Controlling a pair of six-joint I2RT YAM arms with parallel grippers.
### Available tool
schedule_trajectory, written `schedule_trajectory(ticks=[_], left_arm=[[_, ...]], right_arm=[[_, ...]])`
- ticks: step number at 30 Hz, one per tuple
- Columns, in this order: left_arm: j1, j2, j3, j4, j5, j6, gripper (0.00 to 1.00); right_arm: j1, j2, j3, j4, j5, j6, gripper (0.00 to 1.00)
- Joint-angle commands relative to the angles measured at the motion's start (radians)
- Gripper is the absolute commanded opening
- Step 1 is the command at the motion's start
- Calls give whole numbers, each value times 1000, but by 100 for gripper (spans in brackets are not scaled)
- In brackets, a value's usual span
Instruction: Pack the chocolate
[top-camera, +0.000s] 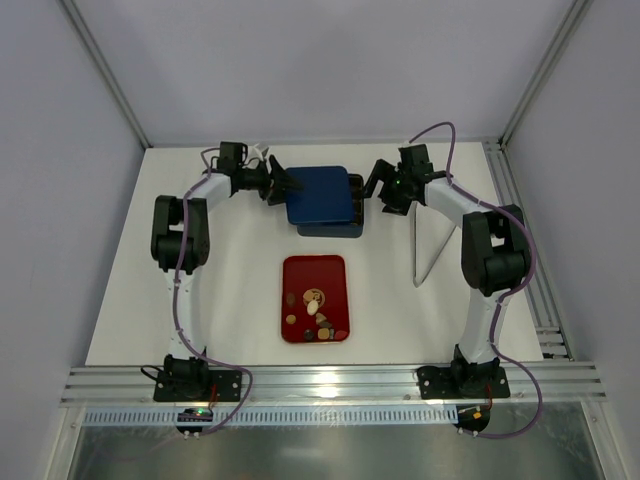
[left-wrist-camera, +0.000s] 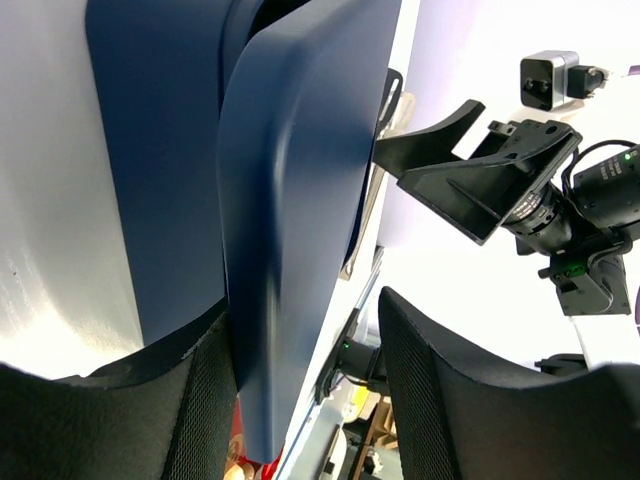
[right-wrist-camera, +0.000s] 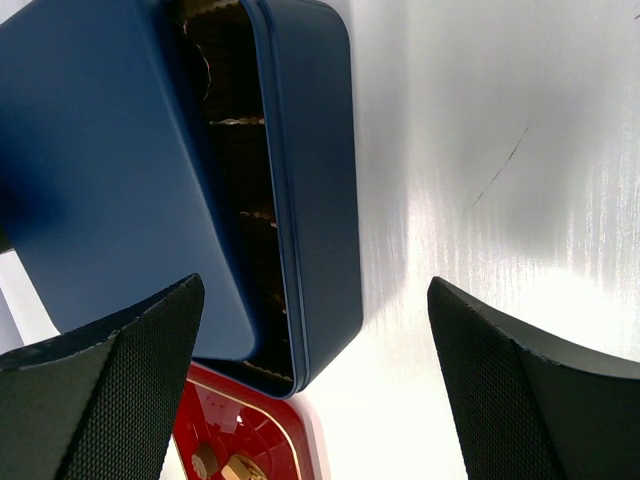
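The chocolate (top-camera: 318, 310), several small brown, tan and cream pieces, lies on the flat red tray (top-camera: 296, 270) at mid-table; two pieces show in the right wrist view (right-wrist-camera: 235, 468). The dark blue box (top-camera: 335, 226) stands behind the tray. Its lid (top-camera: 318, 190) sits askew, so the dark compartments (right-wrist-camera: 235, 200) show. My left gripper (top-camera: 290, 187) is open at the box's left side. The lid's edge (left-wrist-camera: 290, 200) lies between its fingers, against one finger and apart from the other. My right gripper (top-camera: 372, 185) is open and empty beside the box's right wall (right-wrist-camera: 310, 180).
A thin grey V-shaped strip (top-camera: 430, 250) lies on the white table right of the box. Metal frame rails (top-camera: 520, 200) run along the right and near edges. White walls enclose the table. The right arm's wrist camera (left-wrist-camera: 520, 190) faces the blue box.
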Motion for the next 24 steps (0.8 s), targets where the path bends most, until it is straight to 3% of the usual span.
schedule_trajectory(ticks=[1, 15, 24], left_arm=[[12, -66, -4, -16, 4, 37, 54], [14, -34, 71, -245, -73, 186, 53], [0, 29, 209, -395, -119, 272, 52]], right_arm=[[8, -35, 12, 42, -7, 11, 92], [31, 0, 59, 40, -22, 14, 89], [47, 32, 93, 34, -24, 9, 88]])
